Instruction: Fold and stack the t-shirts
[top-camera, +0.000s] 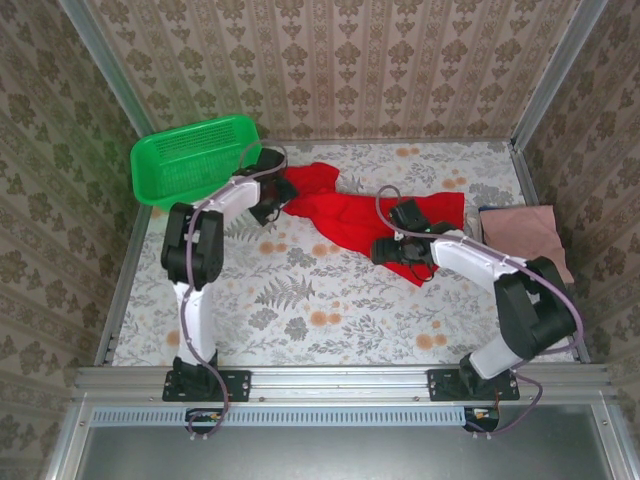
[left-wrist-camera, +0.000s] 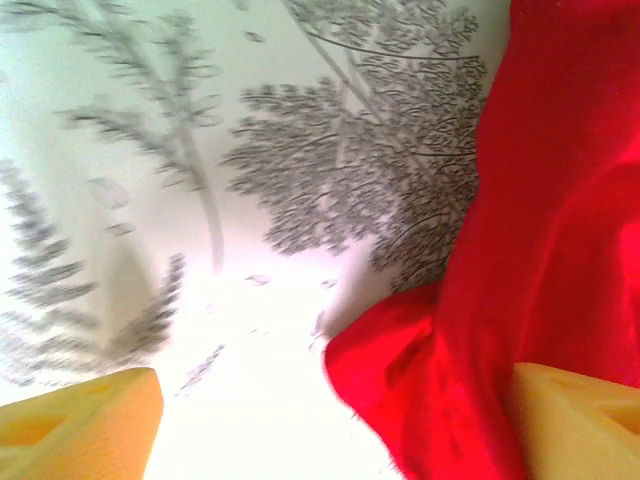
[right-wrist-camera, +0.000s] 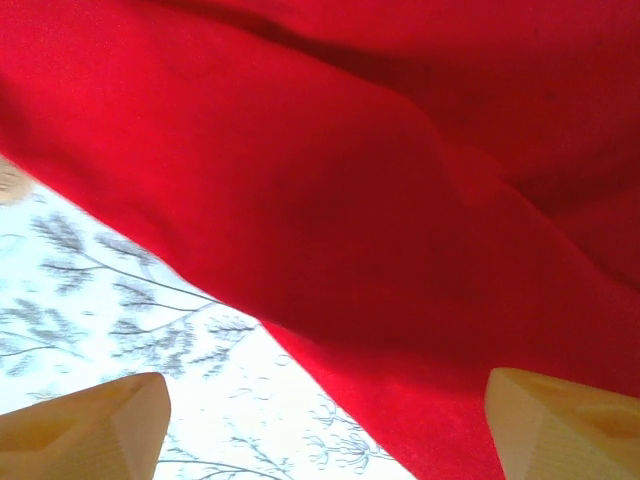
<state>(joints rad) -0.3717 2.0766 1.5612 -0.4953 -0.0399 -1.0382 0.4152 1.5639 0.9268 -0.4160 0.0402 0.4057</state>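
From above we see a table (top-camera: 300, 320) with a pale leaf-and-flower pattern, and we place everything by the red t-shirt (top-camera: 350, 215), which lies crumpled and unfolded in a long, uneven band. Well to the left of the red t-shirt, past its left end, a green mesh basket (top-camera: 195, 160) sits tilted against the wall. Next comes the left gripper (top-camera: 272, 205), right at the red t-shirt's left end. In the left wrist view, the left gripper (left-wrist-camera: 330, 400) has its two yellow fingers (left-wrist-camera: 80, 425) spread wide. Bare patterned table lies under the left finger and a bunched edge of the red t-shirt (left-wrist-camera: 540, 220) lies under the right one. Nothing is pinched between them. Further right, the right gripper (top-camera: 392, 248) sits over the near edge of the red t-shirt, towards its right half. In the right wrist view, the right gripper (right-wrist-camera: 325, 400) also stands wide open, its pale yellow fingers (right-wrist-camera: 90, 425) far apart. A smooth fold of the red t-shirt (right-wrist-camera: 380, 190) runs across beneath them and a patch of table shows at lower left. It grips nothing. Last, just beyond the red t-shirt's right end, the dusty pink t-shirt (top-camera: 522, 232) lies flat as a neat rectangle. As far as we can tell, it does not touch the red one.
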